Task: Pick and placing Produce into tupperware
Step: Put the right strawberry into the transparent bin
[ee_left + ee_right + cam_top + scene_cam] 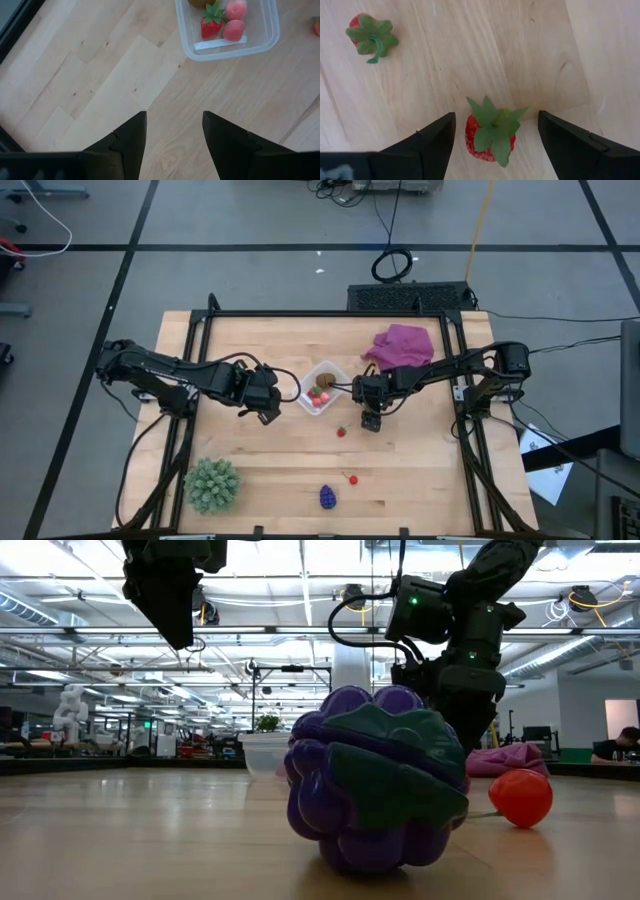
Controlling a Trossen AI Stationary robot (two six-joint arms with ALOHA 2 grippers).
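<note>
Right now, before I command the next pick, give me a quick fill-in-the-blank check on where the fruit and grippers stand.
1. The right gripper hovers with open fingers on either side of a red ____ on the table.
2. The clear tub already holds a strawberry and two ____ fruits.
3. The grape bunch lies on the table, ____ the tub.
4. The left gripper is open and holds ____.

Missing words: strawberry; pink; outside; nothing
</note>
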